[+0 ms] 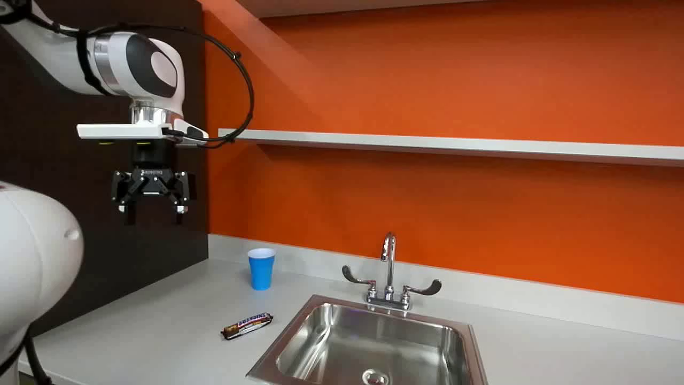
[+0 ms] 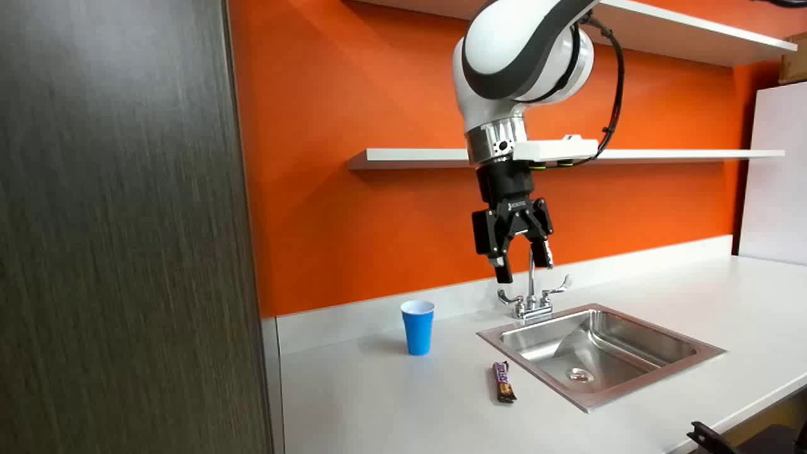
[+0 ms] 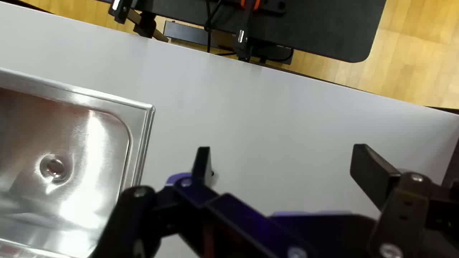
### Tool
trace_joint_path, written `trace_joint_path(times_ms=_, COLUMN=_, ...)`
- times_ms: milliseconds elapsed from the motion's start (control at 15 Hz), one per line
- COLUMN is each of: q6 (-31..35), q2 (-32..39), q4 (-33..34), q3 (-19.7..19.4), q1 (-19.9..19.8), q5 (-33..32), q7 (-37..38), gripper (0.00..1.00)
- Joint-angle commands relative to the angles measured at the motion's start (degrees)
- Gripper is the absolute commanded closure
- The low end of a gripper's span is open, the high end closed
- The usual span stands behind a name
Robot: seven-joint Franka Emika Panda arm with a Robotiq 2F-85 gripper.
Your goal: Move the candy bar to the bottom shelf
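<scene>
Candy bar, 1, lies near 1 cup and 1 sink.

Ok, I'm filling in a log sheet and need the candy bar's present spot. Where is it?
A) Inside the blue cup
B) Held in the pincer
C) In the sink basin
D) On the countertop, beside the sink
D: in both exterior views the candy bar lies on the countertop beside the sink, not touching it, while the pincer hangs open, higher up.
</scene>
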Motion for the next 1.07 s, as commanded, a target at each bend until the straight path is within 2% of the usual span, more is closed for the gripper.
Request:
trace_joint_path(times_ms=0, q6=-0.2, q2=0.1, q4=0.1, q3=-0.3, q1=0.4, q5=-0.1, q7=0.1, gripper=0.0)
trace_joint_path(times_ms=267, q6=2.6, q2=2.7, q4=1.1, q3=-0.5, q1=-0.8, q5=-0.2, q7=2.4, gripper=0.0)
trace_joint_path(times_ms=1000, q6=21.4, q2=23.4, q4=5.4, q3=-2.2, q1=-4.8, q5=-1.8, q7=19.3, gripper=0.0)
